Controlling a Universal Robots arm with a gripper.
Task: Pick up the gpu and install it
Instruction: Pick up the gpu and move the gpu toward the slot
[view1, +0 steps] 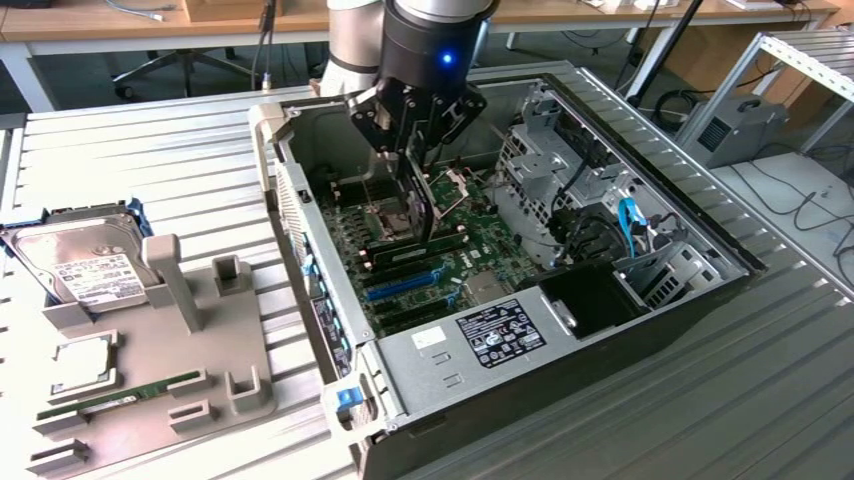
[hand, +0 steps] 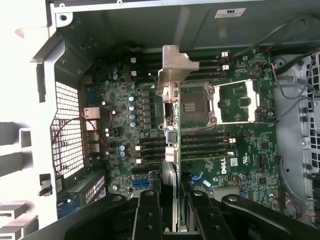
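The gripper has matt black fingers. Between them, the gpu carries a dull silvery metal bracket. Beyond the fingertips, the green motherboard looks faintly glossy, walled by the case in smooth grey sheet metal.

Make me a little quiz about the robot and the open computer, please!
1. True or false: the black robot gripper is clamped on the thin black expansion card with a silvery metal bracket.
2. Where is that card? A) flat on the floor; B) upright inside the open grey computer case, above the green motherboard; C) in a person's hand.
3. Fill in: the silver labelled hard drive lies outside the case, on the exterior view's ____.
Key: 1 true; 2 B; 3 left.
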